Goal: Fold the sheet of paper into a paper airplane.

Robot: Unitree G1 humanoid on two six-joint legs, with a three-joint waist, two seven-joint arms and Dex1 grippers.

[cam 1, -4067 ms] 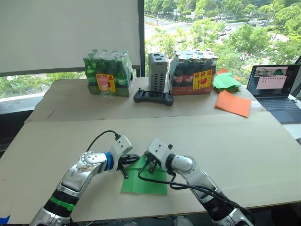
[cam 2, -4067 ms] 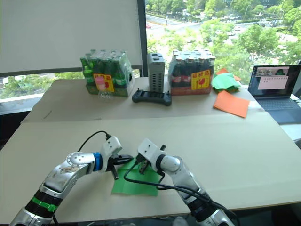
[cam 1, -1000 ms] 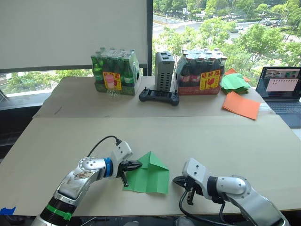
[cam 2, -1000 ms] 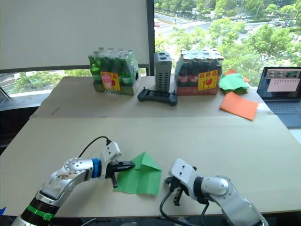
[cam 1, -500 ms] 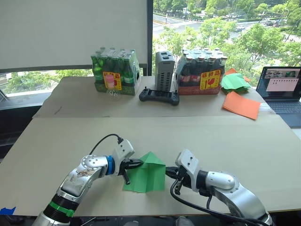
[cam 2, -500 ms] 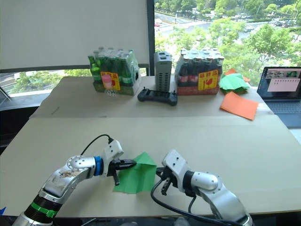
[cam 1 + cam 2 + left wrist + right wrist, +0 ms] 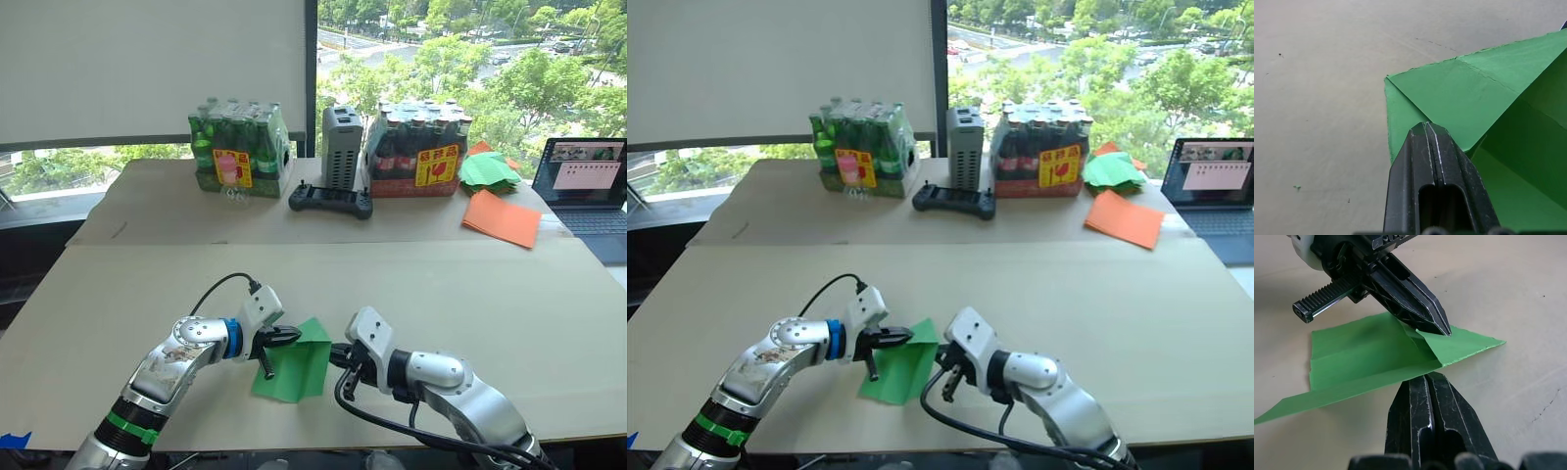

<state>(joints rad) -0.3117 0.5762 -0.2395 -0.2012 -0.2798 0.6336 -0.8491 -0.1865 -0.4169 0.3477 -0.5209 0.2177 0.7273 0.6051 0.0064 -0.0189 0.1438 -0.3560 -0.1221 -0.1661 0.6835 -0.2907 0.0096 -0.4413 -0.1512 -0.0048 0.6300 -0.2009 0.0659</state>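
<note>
Two end effectors meet at the sheet of paper (image 7: 294,360) near the worktop (image 7: 549,313) front edge: left end effector (image 7: 290,336) clenched, tips pinning the sheet's left part, right end effector (image 7: 338,354) clenched under the lifted right flap, likely folding it over. Orange sheets (image 7: 502,217) lie far behind.

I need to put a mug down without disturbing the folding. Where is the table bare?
The tan table is bare right of the right gripper. Crowded: both closed grippers meet at the bright green sheet of paper, left gripper on it.
</note>
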